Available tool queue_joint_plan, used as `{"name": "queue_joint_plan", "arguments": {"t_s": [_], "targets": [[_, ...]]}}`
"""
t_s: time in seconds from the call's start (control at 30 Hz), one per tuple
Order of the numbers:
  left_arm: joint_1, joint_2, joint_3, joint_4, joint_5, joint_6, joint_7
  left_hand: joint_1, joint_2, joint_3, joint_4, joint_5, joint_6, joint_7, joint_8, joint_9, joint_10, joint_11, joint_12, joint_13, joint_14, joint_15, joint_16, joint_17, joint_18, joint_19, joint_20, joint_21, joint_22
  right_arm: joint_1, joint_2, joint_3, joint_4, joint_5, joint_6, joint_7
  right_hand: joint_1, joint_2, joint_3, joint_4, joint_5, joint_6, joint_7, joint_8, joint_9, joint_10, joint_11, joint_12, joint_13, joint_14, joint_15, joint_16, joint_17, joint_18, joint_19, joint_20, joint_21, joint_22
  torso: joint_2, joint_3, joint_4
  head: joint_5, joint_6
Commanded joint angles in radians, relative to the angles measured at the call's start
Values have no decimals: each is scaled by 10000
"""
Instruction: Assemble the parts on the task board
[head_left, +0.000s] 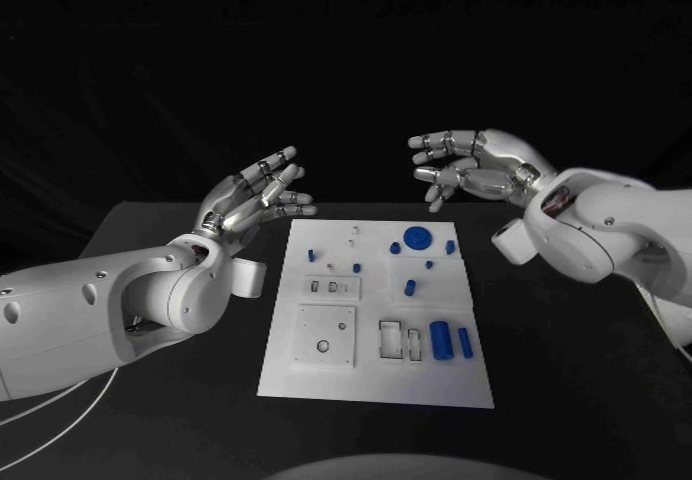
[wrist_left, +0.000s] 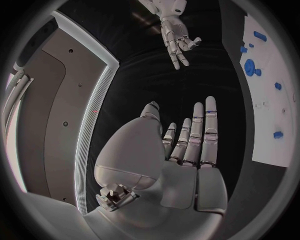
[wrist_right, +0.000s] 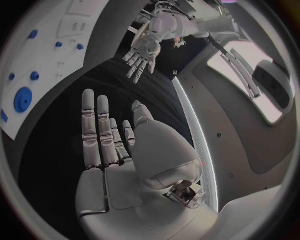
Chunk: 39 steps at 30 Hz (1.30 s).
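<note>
The left hand (head_left: 260, 192) is hovering above the desk (head_left: 159, 400), just beyond the far left corner of the task board (head_left: 378, 385), with its fingers spread and slightly apart, holding nothing. From the left wrist view the same hand (wrist_left: 187, 145) is showing straight, extended fingers with an empty palm.

The task board is lying flat in the middle of the desk, between the two arms. On its left half, a small blue peg (head_left: 312, 255) is standing near the far edge, and white recessed fixtures are sitting nearer the robot. Toward the far edge, right of centre, a round blue disc (head_left: 417, 237) is lying on the board, with a smaller blue piece (head_left: 450, 246) just beside it to the right. Another blue piece (head_left: 410, 288) is sitting near the middle. At the near right, two blue cylinders (head_left: 450, 341) are lying side by side next to a rectangular slot.

The right hand (head_left: 469, 170) is hanging above the far right corner of the board, fingers apart and loosely curled downward, gripping nothing. In the right wrist view this hand (wrist_right: 109, 140) is showing extended fingers and a bare palm.
</note>
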Motion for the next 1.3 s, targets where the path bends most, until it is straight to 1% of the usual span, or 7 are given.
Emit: {"name": "queue_joint_plan", "arguments": {"t_s": [0.03,0.13,0.17,0.33,0.53,0.9,1.3], "targets": [[131,-209,0,352,-825,-106,66,189,-10,-90,-22,270,172,110,44,5,91,38,187,-56,164,-6,127,-63,86,97,4,80,27,358,86,-15,119,-5555,1211,-1778,253,-524,267,48,420,2150,52,667,642,1739,-356,1102,258,1840,-557,2514,1167,-183,2246,-613,3910,4038,397,79,150,-95,-152],[258,-412,-2,662,-949,-200,1,331,-13,-143,-19,583,299,181,47,6,111,71,338,-119,229,-22,207,-131,89,125,-11,137,46,638,235,-19,154,-7602,1737,-2340,683,-852,1177,-65,532,2272,-168,422,871,2316,-642,806,178,1834,-754,3237,1659,-570,2862,-735,5756,6434,527,120,289,-236,-137],[290,-456,-2,737,-978,-224,-10,371,-15,-155,-19,717,340,206,50,8,116,77,379,-137,241,-29,225,-152,88,130,-15,152,51,684,282,-19,144,-7965,1854,-2468,698,-960,1370,-50,515,2441,-214,464,967,2396,-553,736,168,1850,-806,3330,1726,-559,2864,-789,5941,6686,567,132,332,-280,-139],[494,-715,-1,1179,-1099,-352,-86,500,-18,-218,-14,1204,613,317,81,27,151,91,571,-220,278,-41,301,-252,80,80,-31,181,57,834,625,-22,-146,-9385,2257,-2991,730,-1563,2776,-134,150,2521,-134,251,1348,2718,-607,344,151,2703,-842,4640,3613,-835,3599,-846,7312,8712,855,221,572,-428,-117],[605,-926,-1,1470,-1134,-351,-159,654,-13,-249,-15,1752,916,515,132,46,131,31,738,-326,282,-36,370,-366,77,-43,-28,163,39,838,960,-42,-586,-10589,2677,-3287,272,-2071,3491,41,-159,2978,-80,342,1742,3190,-641,316,282,3764,-914,5892,5668,-1155,4656,-850,8262,10373,1062,322,717,-507,-142],[639,-1238,0,1714,-1148,-326,-265,842,-48,-255,-16,2274,1486,830,275,95,98,-141,897,-414,267,-30,443,-495,75,-156,-20,166,30,591,1249,-83,-922,-11612,3303,-3559,-178,-2814,4422,23,847,3261,111,383,2369,3632,-724,258,575,4401,-994,6641,7115,-1358,5332,-915,8740,11323,1174,363,701,-648,-27],[642,-1147,0,1624,-1190,-147,-428,948,-54,-233,-24,2438,1859,944,403,126,78,-171,954,-432,225,-10,459,-561,67,-266,-8,132,11,117,1593,-88,-1408,-11732,3093,-3477,-937,-3186,4447,304,-169,2992,319,53,2621,3678,-701,621,1222,4754,-969,6988,7885,-1403,5488,-893,8819,11527,1046,302,666,-620,-100]]}}
